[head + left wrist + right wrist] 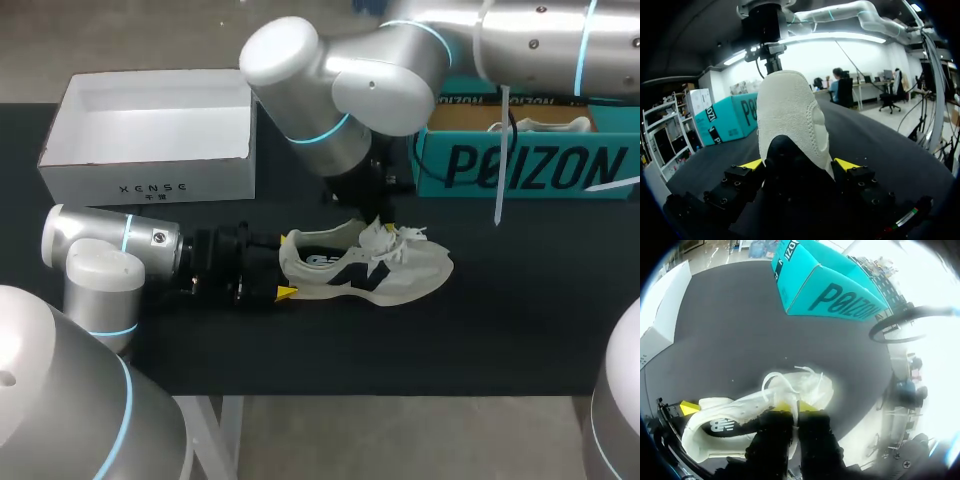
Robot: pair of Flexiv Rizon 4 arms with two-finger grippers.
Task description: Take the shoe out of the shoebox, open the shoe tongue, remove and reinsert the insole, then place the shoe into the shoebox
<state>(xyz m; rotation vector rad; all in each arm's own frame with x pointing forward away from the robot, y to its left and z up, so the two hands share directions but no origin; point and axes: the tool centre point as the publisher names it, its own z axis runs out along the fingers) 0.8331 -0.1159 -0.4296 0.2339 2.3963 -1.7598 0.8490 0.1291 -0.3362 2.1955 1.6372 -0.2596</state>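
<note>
Overhead, the shoe [385,272] stood on its sole at the middle of the black surface [500,330], out of the box, heel toward 9 o'clock and toe toward 3 o'clock. The open white shoebox [150,185] stood at 10 o'clock from it and a teal box [520,170] at 2 o'clock. The left gripper [285,272] came in from 9 o'clock and was clamped on the heel. The right gripper [378,222] came down over the laces from 12 o'clock. From the left wrist, the shoe's white heel [790,110] stood squarely between the yellow tips, both pressing it from either side, with the right gripper directly ahead at the shoe's opening. From the right wrist, its own fingers [782,407] were nearly together, pinched on a thin white strip that I took for the shoe tongue [795,401], with loose laces [777,382] just ahead. Judging by this, opening the tongue was the step in hand. It would go best with the heel clamped firmly as an anchor while the tongue is drawn gently up and toward the toe. The pull should be slow enough that the laces do not snag or the shoe lift.
</note>
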